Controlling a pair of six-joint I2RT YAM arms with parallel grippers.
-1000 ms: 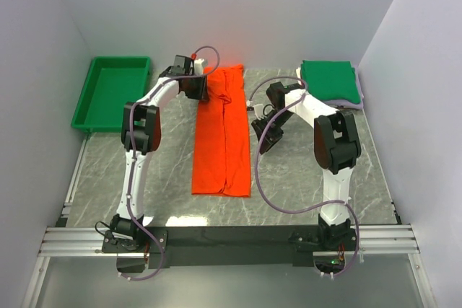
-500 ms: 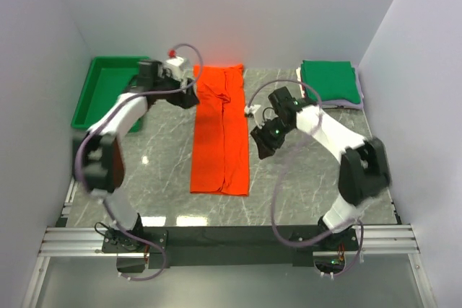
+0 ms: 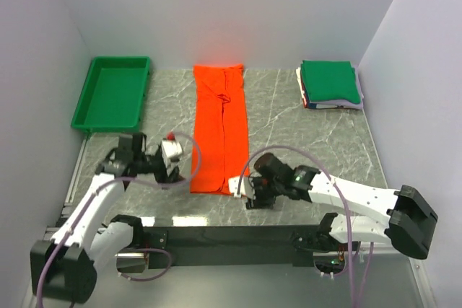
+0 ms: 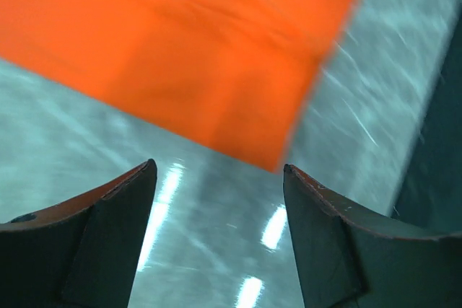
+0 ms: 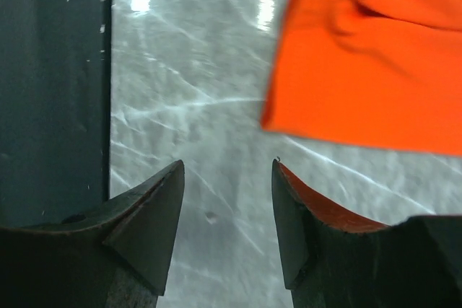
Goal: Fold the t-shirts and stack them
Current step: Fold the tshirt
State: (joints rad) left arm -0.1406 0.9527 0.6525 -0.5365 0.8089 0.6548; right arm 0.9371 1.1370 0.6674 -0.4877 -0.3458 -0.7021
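Both my grippers sit low at the near hem of the bright orange-red cloth t-shirt (image 3: 221, 124), holding nothing.

The tee lies flat mid-table as a long narrow strip. My left gripper (image 3: 175, 169) is just off its near left corner, fingers spread wide over the grey marble tabletop (image 3: 303, 142). My right gripper (image 3: 244, 192) is by the right corner, fingers apart and empty. A green-topped folded shirt stack (image 3: 330, 81) sits far right, and a rigid green plastic tray (image 3: 112, 95) far left.

The grey marbled bench (image 3: 303, 142) carries a long orange shirt (image 3: 220, 128) running from its far edge toward the near edge, a green tray (image 3: 112, 95) at the far-left corner, and folded shirts (image 3: 330, 83) stacked at the far-right corner.
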